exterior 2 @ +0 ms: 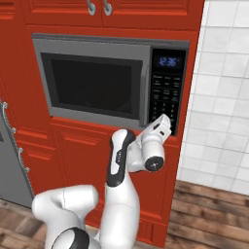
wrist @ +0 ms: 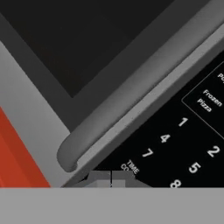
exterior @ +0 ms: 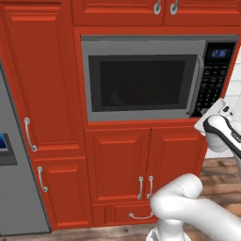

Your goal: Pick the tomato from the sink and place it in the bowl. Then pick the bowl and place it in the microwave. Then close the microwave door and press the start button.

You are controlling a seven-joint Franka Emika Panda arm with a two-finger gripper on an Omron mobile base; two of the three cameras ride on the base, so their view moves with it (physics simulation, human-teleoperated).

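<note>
Microwave door (exterior: pixel 141 80) sits flush in its frame, so the job is down to the start press. End effector (exterior 2: pixel 165 121) clenched, grasping nothing, fingertips together as one blunt point at the lower keypad panel (exterior 2: pixel 166 92), right of the bar handle (wrist: pixel 131 100). Bowl and tomato presumably behind the dark window, too dim to confirm.

Even, flat light all round, bright on the red cabinets (exterior: pixel 117 164) with no clear source and hardly a shadow, just a soft darker edge under the microwave (exterior: pixel 146 77). Its door window (exterior 2: pixel 92 87) stays dull and dark with only a faint murky reflection, while the blue display (exterior 2: pixel 168 62) glows crisply. Up close from the hand, the keypad digits (wrist: pixel 183 144) look soft and blocky, edges a bit jagged, and the curved door handle (wrist: pixel 131 105) takes smooth grey shading without glare.
</note>
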